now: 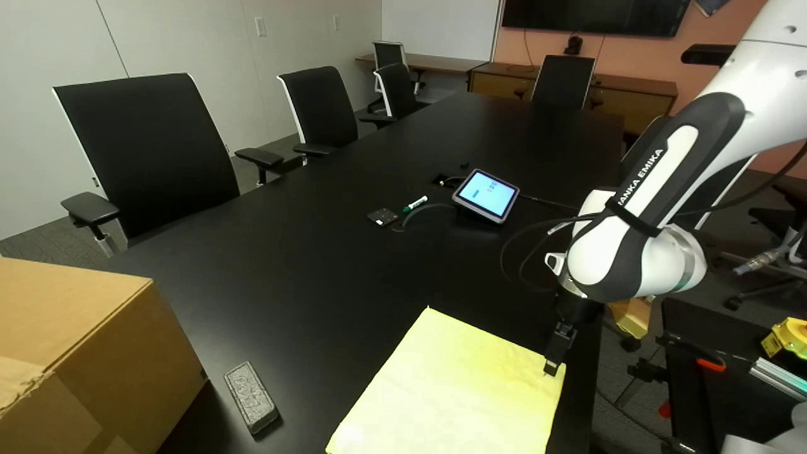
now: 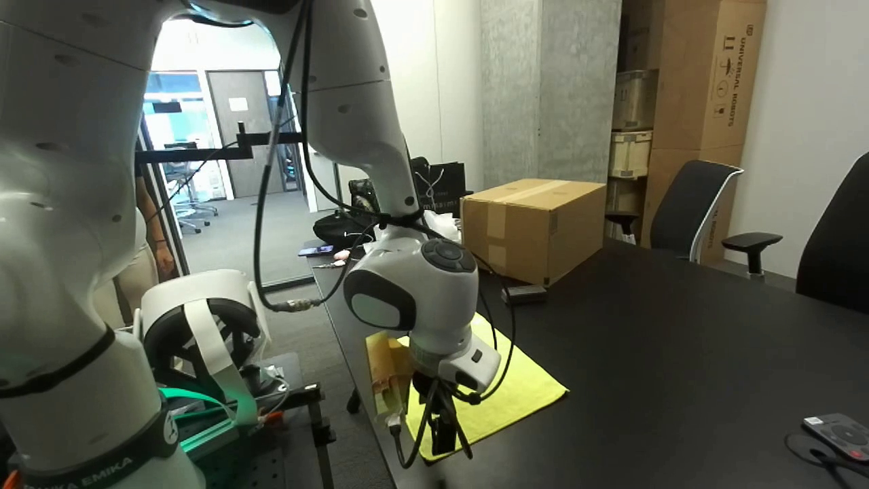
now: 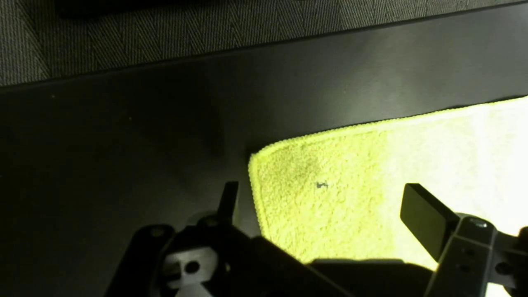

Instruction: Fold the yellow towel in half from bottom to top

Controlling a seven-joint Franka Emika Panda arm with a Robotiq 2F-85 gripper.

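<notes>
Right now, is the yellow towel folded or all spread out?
Spread out: the yellow towel lies flat on the table, and no fold shows in any view.

In an exterior view, the camera looks down along the long black table (image 1: 302,271), facing the dark wall-mounted screen (image 1: 596,16) at the far end. In an exterior view, the camera sits near the white robot arm (image 2: 61,224) at left, facing the far grey concrete column (image 2: 570,95). Headings are roughly opposite; both exterior views share table, arm, tan cardboard box (image 2: 512,234) and pale-yellow rectangular cloth towel (image 1: 441,391). The wrist view looks steeply down past the black two-finger gripper (image 3: 323,202), near one towel corner.
</notes>
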